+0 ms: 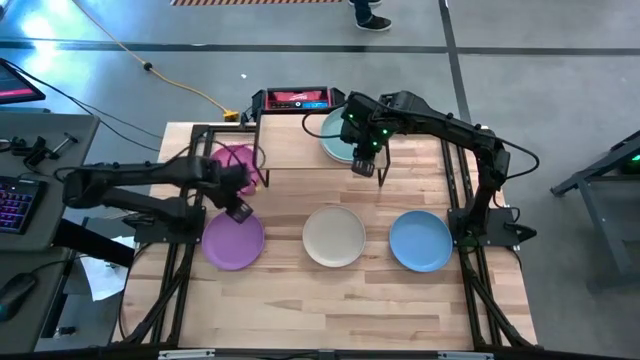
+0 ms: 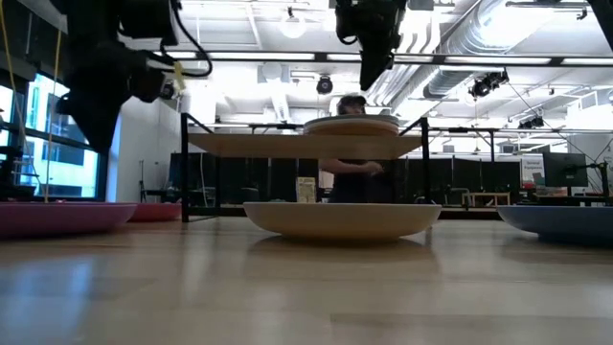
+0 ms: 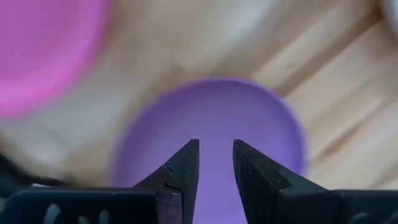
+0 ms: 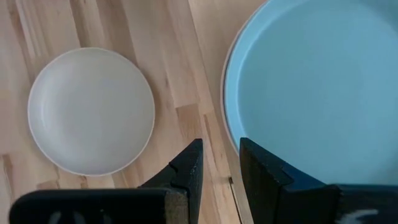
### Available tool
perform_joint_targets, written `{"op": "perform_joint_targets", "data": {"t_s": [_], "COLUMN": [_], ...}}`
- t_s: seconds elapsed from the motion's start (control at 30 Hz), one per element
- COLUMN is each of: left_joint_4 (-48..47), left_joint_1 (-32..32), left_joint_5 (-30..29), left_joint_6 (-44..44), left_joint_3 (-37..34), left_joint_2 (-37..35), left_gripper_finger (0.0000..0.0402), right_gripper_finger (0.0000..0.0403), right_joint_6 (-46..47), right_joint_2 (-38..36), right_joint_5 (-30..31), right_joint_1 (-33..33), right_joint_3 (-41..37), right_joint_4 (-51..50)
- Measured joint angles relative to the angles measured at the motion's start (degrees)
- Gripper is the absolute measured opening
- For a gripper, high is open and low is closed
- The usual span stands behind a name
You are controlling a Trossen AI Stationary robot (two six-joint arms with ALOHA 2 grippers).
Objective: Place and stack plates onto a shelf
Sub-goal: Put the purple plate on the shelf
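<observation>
The shelf stands at the table's far side. A teal plate lies on its right part, with a pale rim showing under it. On the table rest a pink plate, a purple plate, a cream plate and a blue plate. My left gripper hovers over the purple plate, pointing down, open by a narrow gap with nothing in it. My right gripper hangs above the shelf's near edge beside the teal plate, narrowly open, with nothing between its fingers.
Black frames of the arm mounts run along the table's left and right sides. A red device sits behind the shelf. In the low view a person shows beyond the shelf. Bare wood lies along the near edge.
</observation>
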Motion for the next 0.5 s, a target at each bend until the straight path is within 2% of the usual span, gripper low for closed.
{"op": "perform_joint_targets", "data": {"t_s": [0.23,0.5], "left_joint_4": [11.0,13.9], "left_joint_1": [-11.8,-18.4], "left_joint_5": [1.3,-1.8], "left_joint_6": [-25.6,-39.0], "left_joint_3": [0.0,0.0], "left_joint_2": [5.2,12.7], "left_gripper_finger": [0.009,0.009], "right_gripper_finger": [0.0085,0.0085], "right_joint_6": [-1.5,-2.6], "right_joint_2": [0.0,0.0], "right_joint_5": [0.0,0.0], "right_joint_1": [0.0,0.0], "right_joint_3": [0.0,0.0], "right_joint_4": [-0.2,-0.4]}}
